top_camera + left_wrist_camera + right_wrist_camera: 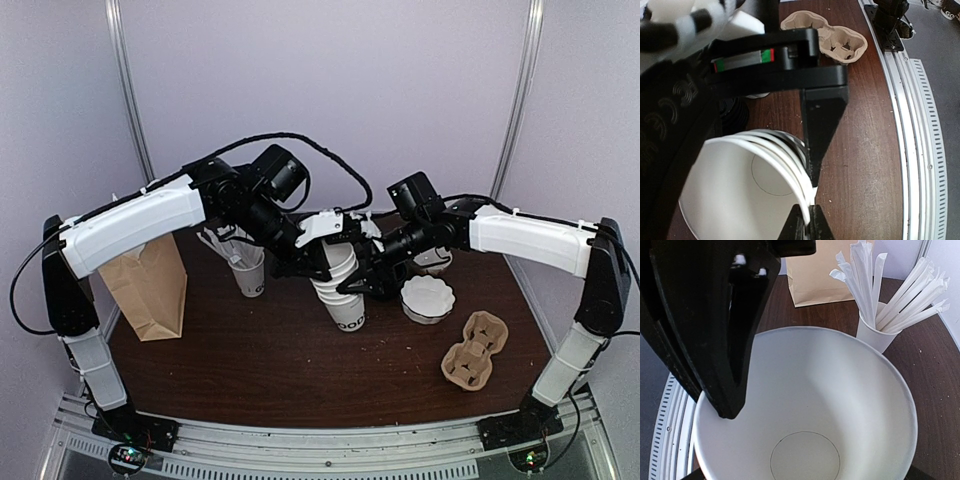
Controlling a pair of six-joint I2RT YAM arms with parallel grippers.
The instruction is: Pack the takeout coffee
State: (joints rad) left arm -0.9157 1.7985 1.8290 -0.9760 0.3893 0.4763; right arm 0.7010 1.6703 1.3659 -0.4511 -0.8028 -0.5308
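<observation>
Left gripper (pixel 807 222) jaws pinched together on the rim of the top cup (pixel 740 190), one finger inside and one outside. That cup sits nested in the cup stack (pixel 345 300) at table centre. Right gripper (pixel 368 278) jaws are at the same stack, one finger at the rim; contact unclear. Cups are smooth white paper, tapered, rolled rims. Straw cup (pixel 875 335) and brown paper bag (pixel 150 285) are on the left, pulp carrier (pixel 475 350) on the right. Bare dark wood table (pixel 270 370) runs to the near edge.
</observation>
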